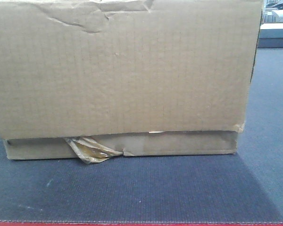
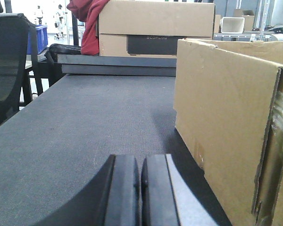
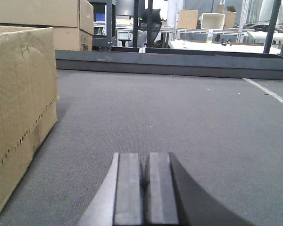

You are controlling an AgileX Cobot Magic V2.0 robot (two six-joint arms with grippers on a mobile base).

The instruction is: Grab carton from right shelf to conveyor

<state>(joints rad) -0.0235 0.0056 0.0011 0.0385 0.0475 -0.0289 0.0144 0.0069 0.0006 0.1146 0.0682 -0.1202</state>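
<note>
We log the surroundings first. Beyond the far edge of the dark gray counter [image 2: 99, 122], the left wrist view shows a second cardboard box [image 2: 155, 28] with a black printed panel, a red cloth [image 2: 87, 23] draped beside it, and a mesh chair [image 2: 7, 66] at the left margin. In the right wrist view, stacked boxes [image 3: 47, 23] stand behind the carton, and shelving with a white bin [image 3: 212, 20] runs along the background. Nothing lies on the counter between either gripper and the carton.

The carton [image 1: 122, 80] sits on the counter and fills most of the front view. Its brown corrugated face is creased near the top left. Along the bottom edge, a strip of yellowed tape [image 1: 92, 149] has peeled loose and curls outward. A lower flap shows as a separate band beneath the main face.

The carton's broad face is square to the front camera, with its long axis running left to right. It stands upright, flat on its base.

The left gripper [image 2: 140, 197] rests low over the counter, its fingers pressed together, with the carton just to its right. The right gripper [image 3: 145, 193] also has its fingers together, with the carton off to its left. Neither touches the carton.
</note>
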